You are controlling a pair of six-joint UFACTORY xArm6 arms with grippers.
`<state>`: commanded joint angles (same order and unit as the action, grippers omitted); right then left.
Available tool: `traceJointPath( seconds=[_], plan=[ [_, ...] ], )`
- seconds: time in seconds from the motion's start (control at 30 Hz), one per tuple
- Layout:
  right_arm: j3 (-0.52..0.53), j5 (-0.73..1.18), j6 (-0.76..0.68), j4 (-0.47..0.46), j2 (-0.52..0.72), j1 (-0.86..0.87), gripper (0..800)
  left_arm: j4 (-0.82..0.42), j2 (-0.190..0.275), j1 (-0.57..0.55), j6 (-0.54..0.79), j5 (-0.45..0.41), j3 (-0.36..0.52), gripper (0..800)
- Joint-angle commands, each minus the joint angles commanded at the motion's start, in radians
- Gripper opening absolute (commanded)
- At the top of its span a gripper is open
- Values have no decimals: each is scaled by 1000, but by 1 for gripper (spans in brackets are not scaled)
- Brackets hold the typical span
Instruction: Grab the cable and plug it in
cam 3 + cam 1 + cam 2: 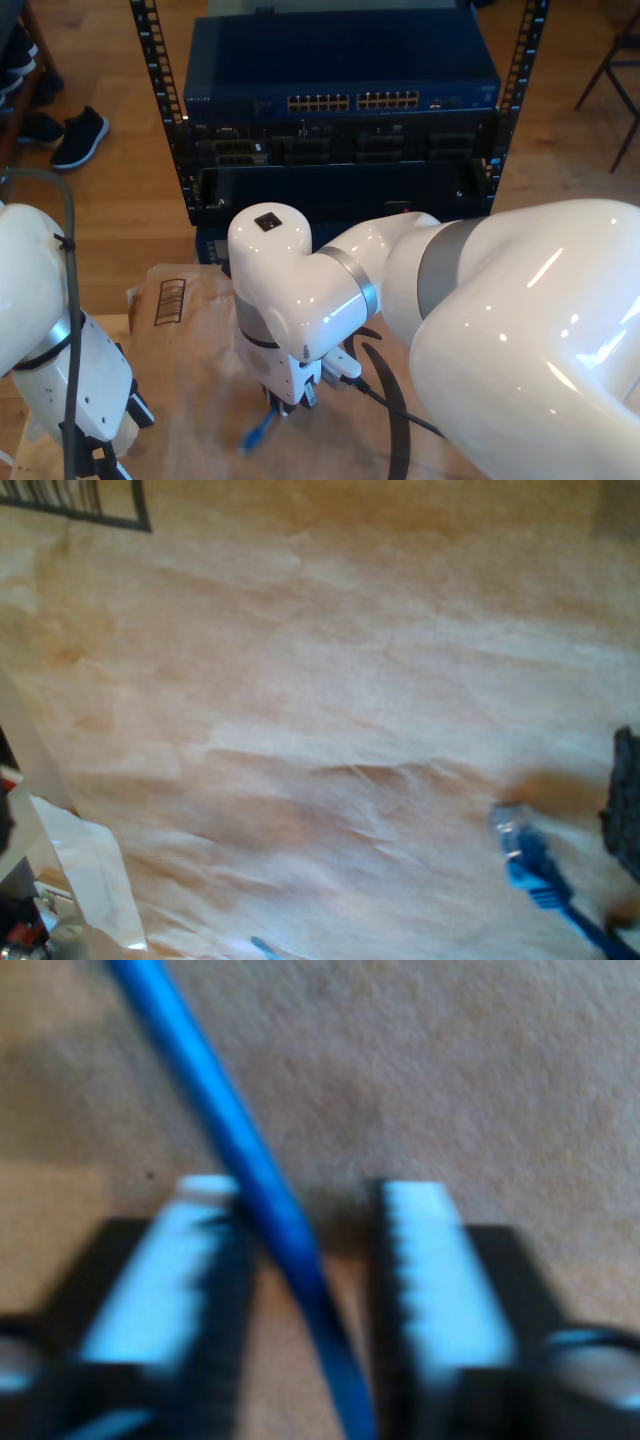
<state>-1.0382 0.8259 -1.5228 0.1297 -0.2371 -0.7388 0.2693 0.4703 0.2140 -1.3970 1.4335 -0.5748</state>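
Second gripper (312,1290) open, fingers (165,1290) astride the cable (240,1150) on the paper-covered table (520,1080), not yet clamped. Best to centre, then close gently. Clear plug (512,825) free nearby. First gripper's fingers: wide open. Rack (340,100) well apart, room ample.

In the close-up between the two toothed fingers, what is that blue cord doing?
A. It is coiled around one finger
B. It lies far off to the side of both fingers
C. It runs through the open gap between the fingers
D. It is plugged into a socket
C: in the second wrist view the cable passes between the spread fingers of my second gripper, close by one of them, above the brown paper.
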Motion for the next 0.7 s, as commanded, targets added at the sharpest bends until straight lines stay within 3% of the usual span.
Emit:
traceJointPath(
  seconds=[0.17,0.23,0.47,0.7],
  plan=[
    [17,9,-6,81,74,60,1,3,0,0,-3,2,-44,799],
    [69,14,-40,121,143,112,1,25,-6,-6,-3,3,-89,799],
    [204,196,-83,299,417,397,1,381,-141,-3,-2,63,-256,798],
    [210,440,-80,535,560,528,2,509,-252,-46,11,68,-350,799]
  ],
)
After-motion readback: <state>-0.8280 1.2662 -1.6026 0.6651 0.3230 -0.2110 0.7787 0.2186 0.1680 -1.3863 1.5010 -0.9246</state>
